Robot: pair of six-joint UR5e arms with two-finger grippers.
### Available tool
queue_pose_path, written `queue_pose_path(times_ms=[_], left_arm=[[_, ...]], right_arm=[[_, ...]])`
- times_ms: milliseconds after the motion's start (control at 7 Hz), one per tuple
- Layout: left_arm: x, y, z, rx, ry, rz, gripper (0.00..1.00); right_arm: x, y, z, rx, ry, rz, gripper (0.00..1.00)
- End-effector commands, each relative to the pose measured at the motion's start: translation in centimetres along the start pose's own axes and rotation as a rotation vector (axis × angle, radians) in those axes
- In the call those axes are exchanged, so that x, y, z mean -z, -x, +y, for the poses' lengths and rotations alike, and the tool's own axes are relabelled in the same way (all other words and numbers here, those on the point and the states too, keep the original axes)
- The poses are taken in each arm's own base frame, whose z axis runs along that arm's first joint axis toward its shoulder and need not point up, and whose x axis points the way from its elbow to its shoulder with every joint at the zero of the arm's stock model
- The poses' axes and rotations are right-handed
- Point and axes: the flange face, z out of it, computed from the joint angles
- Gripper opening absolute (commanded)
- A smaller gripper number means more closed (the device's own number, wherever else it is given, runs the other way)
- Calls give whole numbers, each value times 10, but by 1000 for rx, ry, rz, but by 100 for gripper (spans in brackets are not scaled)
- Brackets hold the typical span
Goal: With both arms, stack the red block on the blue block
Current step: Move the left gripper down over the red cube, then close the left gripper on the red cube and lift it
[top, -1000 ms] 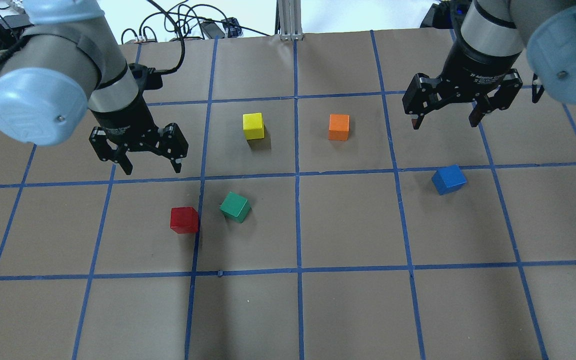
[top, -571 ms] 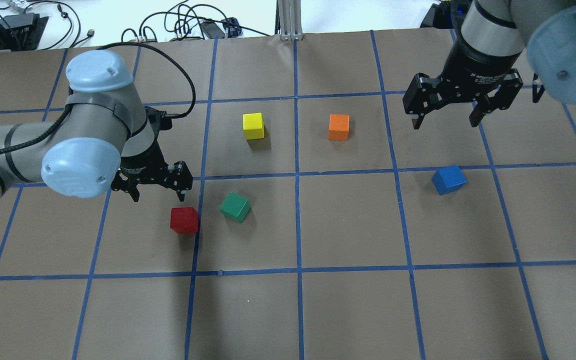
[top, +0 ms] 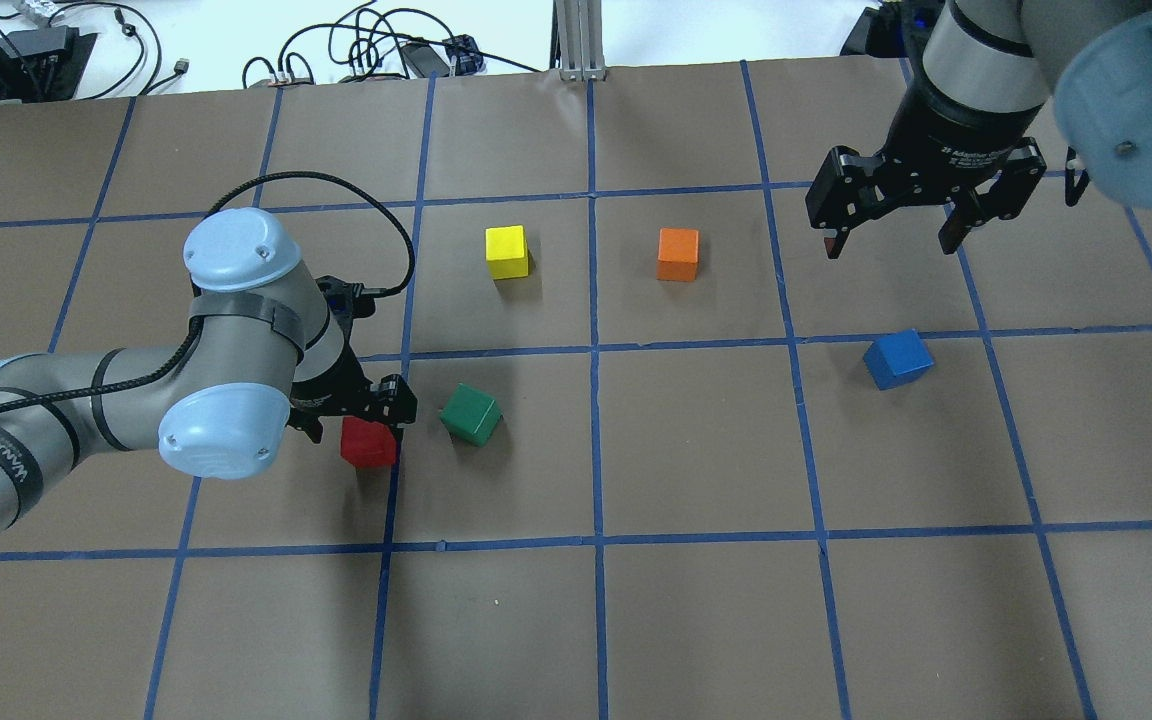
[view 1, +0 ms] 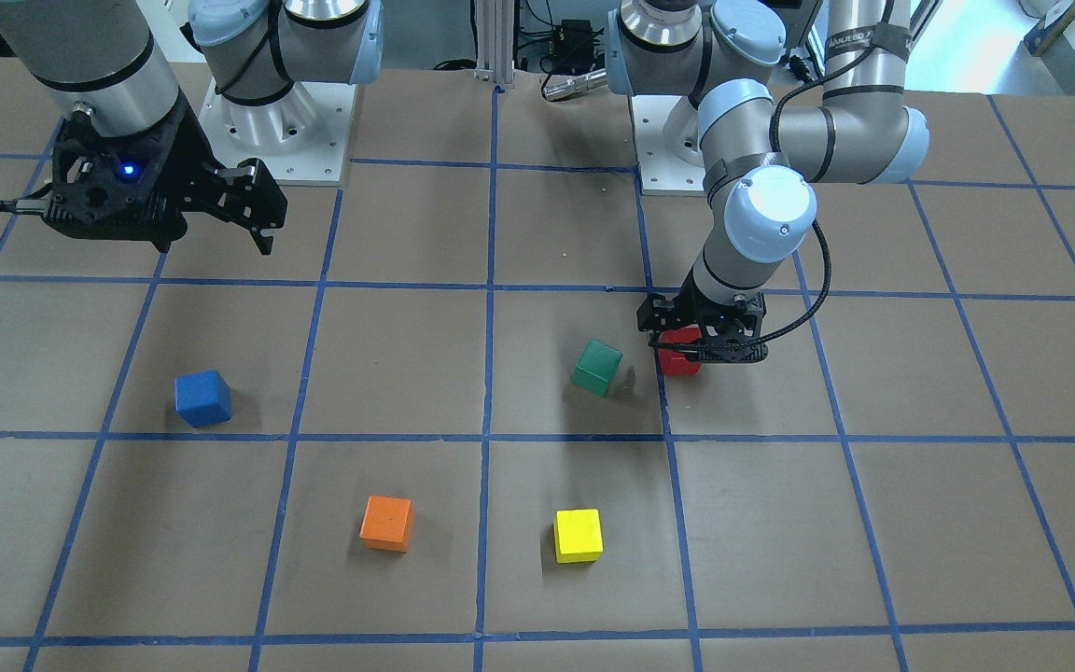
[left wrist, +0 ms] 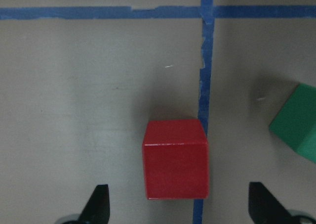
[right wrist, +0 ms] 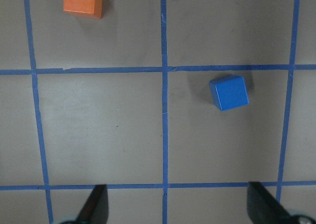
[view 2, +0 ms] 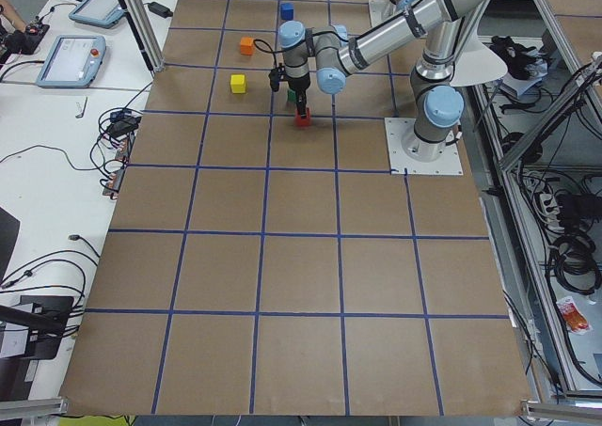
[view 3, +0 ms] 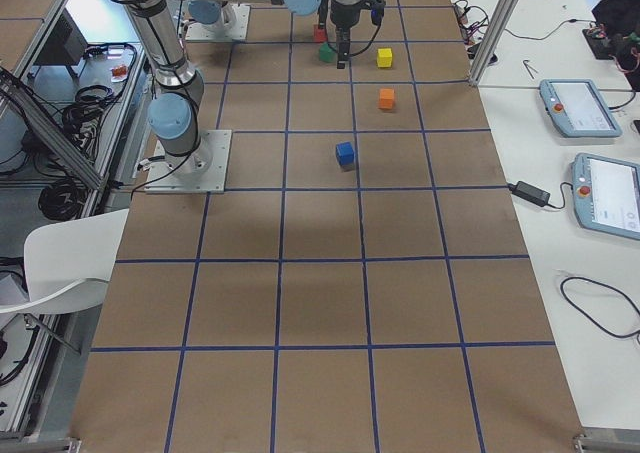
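Front view: the left gripper [view 1: 704,341] covers part of the red block, but some of its top shows. The right gripper [view 1: 124,222] hangs high, its arm cut off above. Five cubes lie singly on the table [view 1: 873,523]: red, the blue block [view 1: 202,399], green cube [view 1: 596,367], orange cube [view 1: 386,523], yellow cube [view 1: 579,536].

Overhead: the left wrist hides one left finger. The right jaws are spread wide, well apart from blue.

Side views: the cubes are tiny and the jaws too small to judge.

Left wrist: only two fingertips [left wrist: 100,201] show, wide apart, with red between them and gaps on both sides. Green is cut off at the edge.

Right wrist: blue shows whole, and orange is clipped at the top.
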Motion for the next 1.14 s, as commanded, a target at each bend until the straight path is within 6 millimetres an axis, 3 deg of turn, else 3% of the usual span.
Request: queue_pose_path(times_ms=[0,143,286,429,571,714,857,1000], left_arm=[[-19,-1,-7,-19,-24,4,93],[-19,0,-11,-30,-27,-6,75],[-14,1,-15,-27,-39,-5,32],[-4,2,-19,-11,-59,-2,14],[19,2,-18,-13,-39,-5,20],[60,1,-23,0,-21,-3,17],[107,-15,-31,50,-23,30,10],[135,-50,-39,88,-40,104,3]], right_arm=[[0,0,0,-1,-1,1,100],[0,0,0,-1,-1,1,100],[0,0,0,-2,3,1,100],[0,0,1,1,2,1,100],[-1,0,1,-1,12,1,100],[-1,1,1,1,10,1,100],[-2,1,2,3,8,1,100],[-5,1,2,4,9,1,100]])
